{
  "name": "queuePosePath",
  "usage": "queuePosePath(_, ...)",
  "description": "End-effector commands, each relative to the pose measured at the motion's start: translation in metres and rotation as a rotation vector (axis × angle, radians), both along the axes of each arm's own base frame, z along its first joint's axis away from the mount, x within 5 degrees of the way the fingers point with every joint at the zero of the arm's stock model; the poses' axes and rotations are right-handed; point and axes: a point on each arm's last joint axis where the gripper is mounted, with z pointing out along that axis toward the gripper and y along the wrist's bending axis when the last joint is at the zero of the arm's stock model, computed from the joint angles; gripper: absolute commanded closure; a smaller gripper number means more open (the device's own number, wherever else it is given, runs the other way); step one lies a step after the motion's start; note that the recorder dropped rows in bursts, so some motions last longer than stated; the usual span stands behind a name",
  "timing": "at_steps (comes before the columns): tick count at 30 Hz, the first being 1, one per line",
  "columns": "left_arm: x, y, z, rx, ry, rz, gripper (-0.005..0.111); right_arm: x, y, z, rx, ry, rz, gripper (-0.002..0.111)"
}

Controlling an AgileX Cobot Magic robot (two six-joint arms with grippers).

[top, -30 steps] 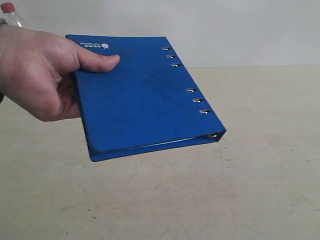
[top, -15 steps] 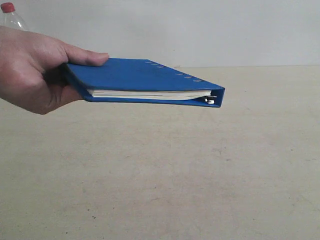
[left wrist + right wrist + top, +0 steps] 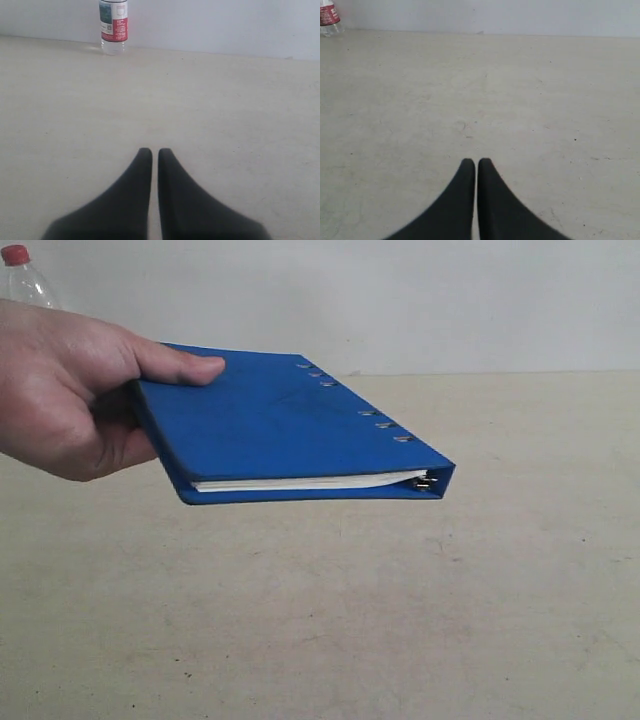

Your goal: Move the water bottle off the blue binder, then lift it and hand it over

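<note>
A person's hand (image 3: 60, 390) holds the blue binder (image 3: 270, 430) in the air above the table, close to the exterior camera, its white pages showing at the near edge. The water bottle (image 3: 25, 278) stands at the back left by the wall, red cap up, partly hidden behind the hand. The bottle (image 3: 114, 26) also shows far ahead in the left wrist view, and its label end (image 3: 329, 17) at the right wrist view's corner. My left gripper (image 3: 155, 152) and right gripper (image 3: 474, 162) are both shut on nothing, above bare table. Neither gripper appears in the exterior view.
A beige table (image 3: 400, 620) runs back to a pale wall (image 3: 450, 300). The person's hand and the binder take up the left and middle of the exterior view.
The hand has tilted the binder: from cover facing the camera, to edge-on, to slightly tipped with the cover showing again. Bottle has not moved.
</note>
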Motion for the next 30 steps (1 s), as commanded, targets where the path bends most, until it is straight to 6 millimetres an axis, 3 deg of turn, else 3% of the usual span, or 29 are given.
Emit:
queuePosePath(1,0.0001,0.0002,0.001,0.009,-0.012,0.0,0.102,0.0002,-0.0019,0.0001,-0.01,-0.002,-0.035,0.108)
queuePosePath(6,0.0001,0.0002,0.001,0.009,-0.012,0.0,0.102,0.0019,-0.0078,0.0,-0.021,-0.002,-0.176,0.108)
queuePosePath(30,0.0001,0.0002,0.001,0.009,-0.012,0.0,0.102,0.0021,-0.008,0.0005,-0.021,-0.008,-0.178,0.108)
